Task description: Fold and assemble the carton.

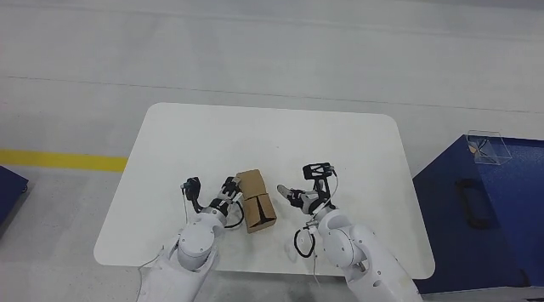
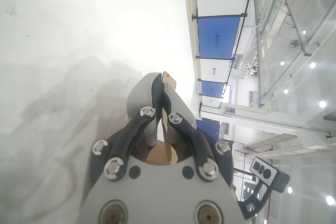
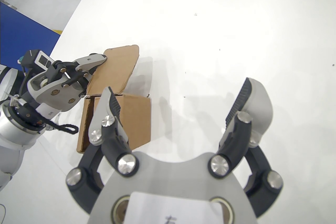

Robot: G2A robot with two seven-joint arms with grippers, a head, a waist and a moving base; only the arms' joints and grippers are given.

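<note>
A small brown carton [image 1: 256,202] lies near the front edge of the white table [image 1: 280,140], with one flap raised at its far end. My left gripper [image 2: 161,89] is shut on that raised flap [image 3: 119,64], pinching the cardboard edge between its pads; the same gripper [image 3: 98,59] also appears in the right wrist view. The carton's body [image 3: 136,117] rests flat on the table, with an open side toward the left arm. My right gripper [image 3: 181,101] stands open just right of the carton, a little above the table, with nothing between its fingers.
The table's back and right parts are bare white surface [image 1: 340,140]. A dark blue cabinet [image 1: 484,208] with a clear plastic box [image 1: 488,145] on it stands beyond the table's right edge. A yellow floor line [image 1: 59,160] runs to the left.
</note>
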